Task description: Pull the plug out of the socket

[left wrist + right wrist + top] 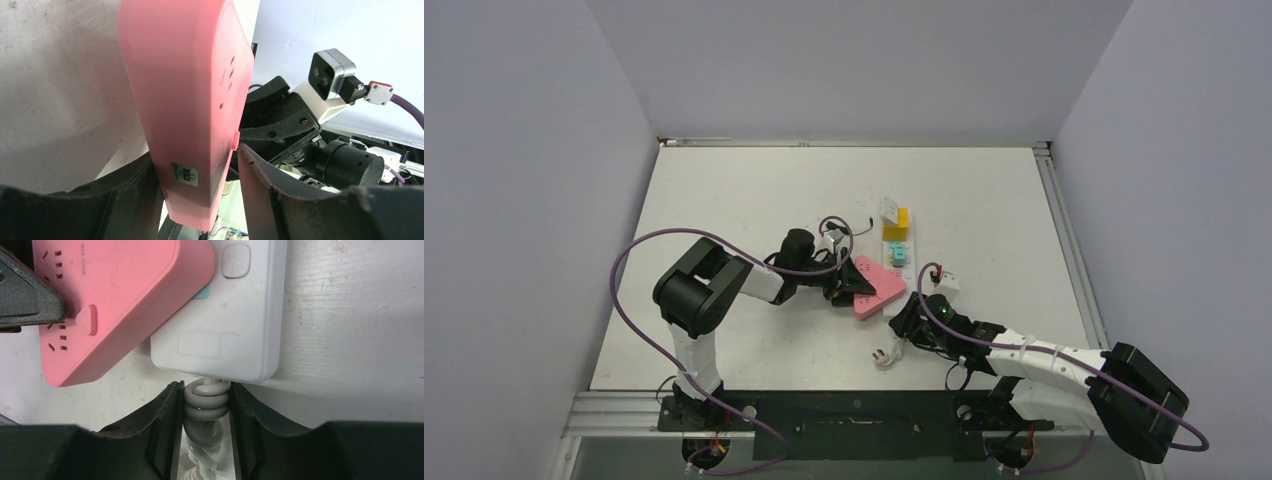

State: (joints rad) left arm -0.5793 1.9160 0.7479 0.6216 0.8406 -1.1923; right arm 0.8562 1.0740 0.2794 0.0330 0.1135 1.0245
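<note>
From above, the socket (pixel 898 255) lies lengthwise on the table (pixel 754 200). A yellow block (pixel 902 217) sits on the socket's far end. The pink plug (pixel 869 290) lies skewed over the socket's near left part. My left claw (pixel 849 285) meets the plug from the socket's left. My right claw (pixel 904 322) is at the socket's near end, where the white cord (pixel 886 355) trails off.

At my left wrist, my left claw (pixel 200 195) is closing on the pink plug (pixel 185 100), with a finger (pixel 130 200) at each face.

At my right wrist, my right claw (pixel 206 435) is clamped on the coiled white cord (pixel 206 407) just below the socket (pixel 235 325), its fingers (pixel 165 425) touching both sides. The pink plug (pixel 110 305) slants across the socket's left corner, and a sliver of teal outlet (pixel 202 294) peeks out beneath it. I cannot tell whether its pins are seated.
</note>
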